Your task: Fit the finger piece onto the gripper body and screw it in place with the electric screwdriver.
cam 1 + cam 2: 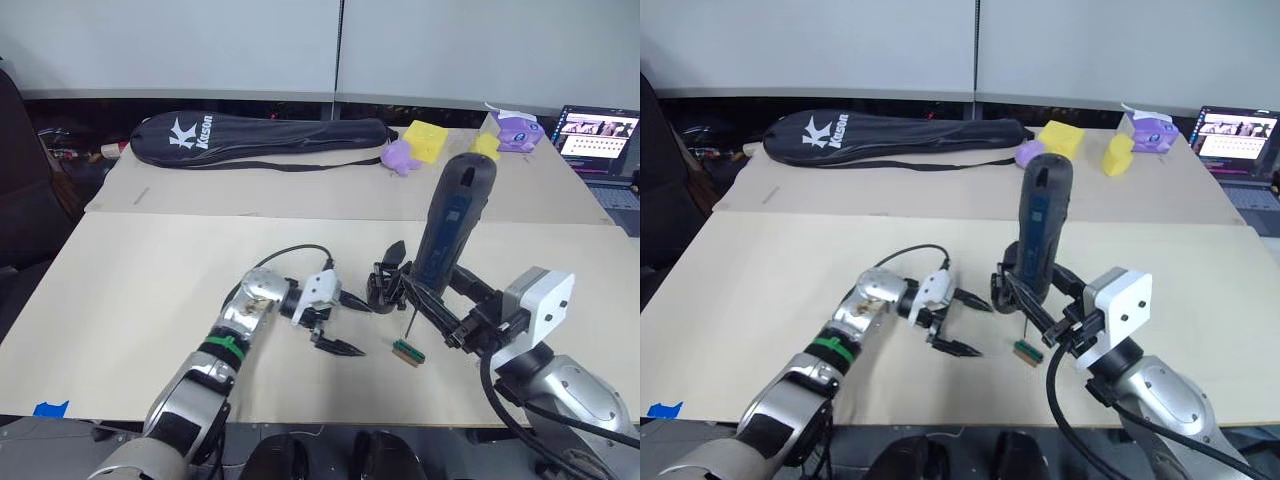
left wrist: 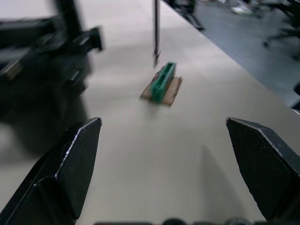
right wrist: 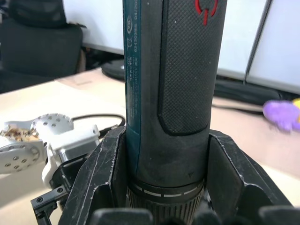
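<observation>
The electric screwdriver (image 1: 455, 215) stands nearly upright over the table's middle, with its thin bit (image 1: 408, 322) pointing down. My right gripper (image 1: 428, 292) is shut on its lower end, one finger (image 3: 105, 173) on each side of the barrel. Just left of the bit sits the small black gripper body (image 1: 384, 288). The pointed finger piece (image 1: 395, 250) sticks up from it. My left gripper (image 1: 345, 322) is open beside the body, holding nothing, its fingers (image 2: 70, 159) spread wide. A tiny green-and-brown block (image 1: 408, 352) lies on the table under the bit.
A long black racket bag (image 1: 260, 138) lies across the far table. Yellow blocks (image 1: 425, 140), a purple toy (image 1: 400, 157) and a purple box (image 1: 516, 130) sit at the back right, beside a laptop (image 1: 598, 135). A cable (image 1: 290, 255) loops off my left wrist.
</observation>
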`<action>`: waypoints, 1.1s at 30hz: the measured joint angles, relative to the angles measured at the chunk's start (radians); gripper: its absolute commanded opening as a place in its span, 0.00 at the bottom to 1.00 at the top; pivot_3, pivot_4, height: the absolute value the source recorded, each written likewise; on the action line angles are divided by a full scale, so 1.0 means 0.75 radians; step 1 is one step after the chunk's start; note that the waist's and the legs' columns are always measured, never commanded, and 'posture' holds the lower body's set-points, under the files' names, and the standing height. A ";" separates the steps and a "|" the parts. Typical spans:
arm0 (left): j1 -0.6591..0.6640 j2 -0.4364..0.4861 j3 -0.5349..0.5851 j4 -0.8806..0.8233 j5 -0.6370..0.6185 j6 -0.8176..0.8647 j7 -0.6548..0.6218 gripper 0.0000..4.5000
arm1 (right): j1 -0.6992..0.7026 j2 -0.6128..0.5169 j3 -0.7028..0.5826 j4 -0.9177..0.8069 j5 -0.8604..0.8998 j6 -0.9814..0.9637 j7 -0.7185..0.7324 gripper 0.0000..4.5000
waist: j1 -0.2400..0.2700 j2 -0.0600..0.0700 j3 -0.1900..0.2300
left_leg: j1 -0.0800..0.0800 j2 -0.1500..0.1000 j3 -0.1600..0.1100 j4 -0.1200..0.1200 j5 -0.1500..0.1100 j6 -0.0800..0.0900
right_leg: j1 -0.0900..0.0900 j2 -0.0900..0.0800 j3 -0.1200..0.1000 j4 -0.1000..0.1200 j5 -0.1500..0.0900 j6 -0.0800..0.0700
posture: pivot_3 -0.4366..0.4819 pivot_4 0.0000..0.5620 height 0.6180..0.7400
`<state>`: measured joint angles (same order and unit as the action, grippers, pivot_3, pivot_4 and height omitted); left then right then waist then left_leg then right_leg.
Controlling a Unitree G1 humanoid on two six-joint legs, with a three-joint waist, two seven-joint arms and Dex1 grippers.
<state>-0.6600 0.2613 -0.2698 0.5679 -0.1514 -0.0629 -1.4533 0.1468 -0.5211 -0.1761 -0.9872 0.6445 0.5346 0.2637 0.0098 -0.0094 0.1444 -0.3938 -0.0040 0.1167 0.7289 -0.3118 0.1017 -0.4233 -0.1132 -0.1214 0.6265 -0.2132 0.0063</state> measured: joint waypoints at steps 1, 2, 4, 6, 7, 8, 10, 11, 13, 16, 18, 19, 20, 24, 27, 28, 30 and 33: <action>0.018 0.012 0.022 -0.026 -0.012 0.039 0.028 1.00 | -0.014 -0.006 -0.001 -0.001 0.014 0.001 -0.013 0.42 | 0.004 0.000 0.000 | 0.000 0.000 0.000 0.000 0.000 0.000 | 0.000 0.000 0.000 0.000 0.000 0.000 | 0.48 0.27 1.00; 0.026 0.013 0.035 -0.044 -0.013 0.068 0.057 1.00 | -0.021 -0.007 -0.005 -0.002 0.028 0.002 -0.021 0.42 | 0.008 0.000 0.000 | 0.000 -0.001 -0.001 0.000 0.000 0.000 | 0.001 0.000 0.000 -0.001 0.000 0.000 | 0.48 0.27 1.00; 0.031 0.006 0.055 -0.063 -0.013 0.100 0.118 1.00 | -0.022 -0.013 -0.013 -0.003 0.057 0.002 -0.030 0.42 | 0.011 0.000 0.000 | 0.000 -0.001 -0.001 0.000 0.000 0.000 | 0.002 0.000 0.000 -0.001 0.000 0.000 | 0.48 0.27 1.00; 0.031 -0.029 0.075 -0.064 -0.013 0.128 0.193 1.00 | -0.022 -0.023 -0.025 -0.003 0.066 0.003 -0.031 0.42 | 0.012 0.000 0.000 | 0.000 -0.002 -0.001 0.000 0.000 0.000 | 0.002 0.000 -0.001 -0.001 0.000 0.000 | 0.48 0.27 1.00; 0.031 -0.058 0.075 -0.064 -0.013 0.142 0.225 1.00 | -0.020 -0.029 -0.035 -0.003 0.068 0.003 -0.030 0.42 | 0.013 0.000 0.000 | 0.000 -0.002 -0.001 0.000 0.000 0.000 | 0.002 0.000 -0.001 -0.001 0.000 0.001 | 0.48 0.27 1.00; 0.031 -0.076 0.073 -0.063 -0.012 0.147 0.245 1.00 | -0.020 -0.030 -0.041 -0.003 0.070 0.003 -0.029 0.42 | 0.012 0.000 0.000 | 0.000 -0.002 0.000 0.000 0.000 0.000 | 0.002 0.000 -0.001 -0.001 0.000 0.001 | 0.48 0.27 1.00; 0.030 -0.117 0.064 -0.056 -0.009 0.140 0.275 1.00 | -0.016 -0.030 -0.042 -0.003 0.078 0.003 -0.024 0.42 | 0.009 0.000 0.000 | 0.000 -0.002 0.000 0.000 0.000 0.000 | 0.002 0.001 0.000 -0.001 0.000 0.001 | 0.48 0.27 1.00; 0.028 -0.140 0.057 -0.041 -0.002 0.125 0.294 1.00 | -0.013 -0.031 -0.042 -0.002 0.080 0.003 -0.021 0.42 | 0.006 0.000 0.000 | 0.000 -0.002 0.000 0.000 0.000 0.000 | 0.002 0.001 0.000 -0.001 0.000 0.001 | 0.48 0.27 1.00; 0.008 -0.176 0.043 0.023 0.028 0.084 0.343 1.00 | -0.011 -0.032 -0.043 0.001 0.087 0.003 -0.016 0.42 | 0.004 0.000 0.000 | 0.001 -0.002 0.001 0.000 0.000 0.000 | 0.002 0.002 0.000 0.000 0.000 0.001 | 0.48 0.27 1.00; -0.028 -0.217 0.036 0.112 0.061 0.023 0.399 1.00 | -0.011 -0.034 -0.044 0.003 0.088 0.003 -0.013 0.42 | 0.005 0.000 0.000 | 0.002 -0.002 0.001 0.000 0.000 -0.001 | 0.002 0.001 0.000 0.000 0.000 0.001 | 0.48 0.27 1.00; -0.058 -0.244 0.034 0.172 0.081 -0.014 0.433 1.00 | -0.011 -0.038 -0.044 0.005 0.088 0.003 -0.011 0.42 | 0.007 0.000 0.000 | 0.001 -0.002 0.001 0.000 0.000 0.000 | 0.002 0.001 0.000 0.000 0.000 0.001 | 0.48 0.27 1.00; -0.073 -0.258 0.034 0.205 0.095 -0.040 0.447 1.00 | -0.011 -0.040 -0.044 0.005 0.088 0.003 -0.012 0.42 | 0.007 0.000 0.000 | 0.001 -0.002 0.001 0.000 0.000 0.000 | 0.002 0.001 0.000 0.000 0.000 0.001 | 0.48 0.27 1.00; -0.082 -0.266 0.033 0.227 0.098 -0.054 0.455 1.00 | -0.012 -0.040 -0.044 0.006 0.088 0.003 -0.012 0.42 | 0.007 0.000 0.000 | 0.001 -0.002 0.001 0.000 0.000 0.000 | 0.002 0.001 0.000 0.000 0.000 0.001 | 0.48 0.27 1.00; -0.119 -0.299 0.028 0.306 0.108 -0.105 0.467 1.00 | -0.012 -0.045 -0.044 0.006 0.088 0.003 -0.016 0.42 | 0.004 0.000 0.000 | 0.001 -0.002 0.001 0.000 0.000 0.000 | 0.002 0.001 0.000 0.000 0.000 0.000 | 0.48 0.27 1.00; -0.142 -0.312 0.027 0.350 0.121 -0.134 0.473 0.94 | -0.012 -0.046 -0.047 0.007 0.091 0.003 -0.020 0.42 | 0.005 0.000 0.000 | 0.001 -0.002 0.001 0.000 0.000 0.000 | 0.002 0.001 0.000 0.000 0.000 0.000 | 0.48 0.27 1.00; -0.154 -0.313 0.027 0.370 0.127 -0.146 0.479 0.89 | -0.013 -0.046 -0.047 0.007 0.092 0.003 -0.022 0.42 | 0.005 0.000 0.000 | 0.001 -0.002 0.001 0.000 0.000 0.000 | 0.002 0.001 0.000 0.000 0.000 0.000 | 0.48 0.27 1.00; -0.187 -0.313 0.027 0.420 0.146 -0.168 0.485 0.73 | -0.016 -0.047 -0.049 0.008 0.097 0.003 -0.026 0.42 | 0.005 0.000 0.000 | 0.001 -0.002 0.001 0.000 0.000 0.000 | 0.002 0.001 0.000 0.000 0.000 0.000 | 0.48 0.27 1.00; -0.248 -0.309 0.028 0.513 0.156 -0.220 0.464 0.51 | -0.026 -0.060 -0.055 0.011 0.117 0.003 -0.025 0.42 | 0.005 0.000 0.000 | 0.001 -0.002 0.001 0.000 0.000 0.000 | 0.001 0.001 0.000 0.000 0.000 0.000 | 0.48 0.27 1.00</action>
<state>-0.8461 0.0296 -0.2484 0.9529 -0.0340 -0.2279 -1.1054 0.1271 -0.5663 -0.2170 -0.9786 0.7321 0.5368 0.2446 0.0137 -0.0097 0.1445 -0.3932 -0.0054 0.1173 0.7287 -0.3116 0.1015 -0.4223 -0.1126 -0.1211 0.6263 -0.2133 0.0066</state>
